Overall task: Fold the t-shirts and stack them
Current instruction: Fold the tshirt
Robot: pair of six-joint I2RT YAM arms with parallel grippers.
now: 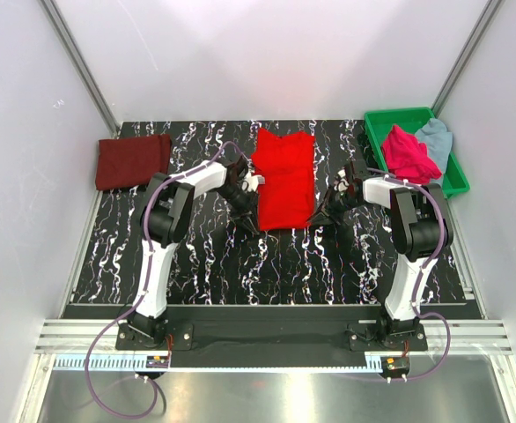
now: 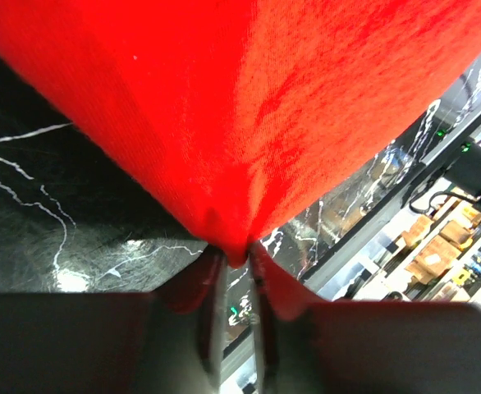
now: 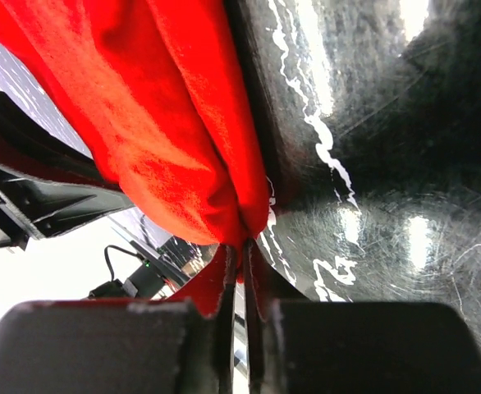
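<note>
The red t-shirt (image 1: pixel 283 179) lies lengthwise near to far; the left gripper (image 2: pixel 236 256) pinches its near-left corner, the right gripper (image 3: pixel 242 248) its near-right corner.

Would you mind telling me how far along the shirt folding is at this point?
Done: the maroon shirt lies folded at the far left. In hand: the red shirt, narrowed lengthwise mid-table, with the left gripper and right gripper each pinching a near corner. Left: the magenta shirt and grey-blue shirt, crumpled in the green tray, and all stacking.
</note>
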